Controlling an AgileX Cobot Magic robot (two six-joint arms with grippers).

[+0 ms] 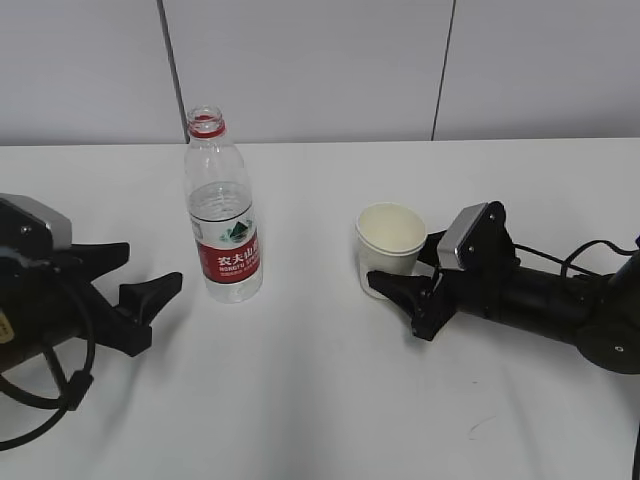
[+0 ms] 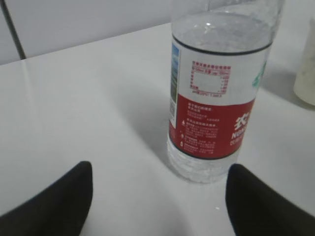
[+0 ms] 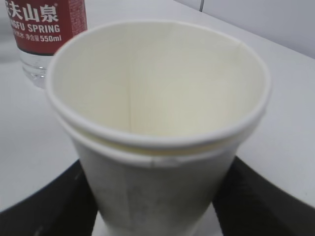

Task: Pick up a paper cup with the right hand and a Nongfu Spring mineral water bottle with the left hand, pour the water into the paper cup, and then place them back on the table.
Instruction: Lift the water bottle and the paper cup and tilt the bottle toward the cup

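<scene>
While my left hand (image 1: 150,290) is moving, spread, toward the Nongfu Spring bottle (image 1: 224,215) near the tabletop's (image 1: 320,400) far edge, my right hand (image 1: 400,275) is pinching the paper cup (image 1: 389,248) mid-tabletop.

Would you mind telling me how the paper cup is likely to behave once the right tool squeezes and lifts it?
The paper cup looks empty, so it is probably very light. Its thin wall will likely dent under a firm squeeze. A second rim just beneath the top suggests two nested cups, so it may be somewhat stiffer, though the inner one might slip. The right tool straddles its base.
</scene>
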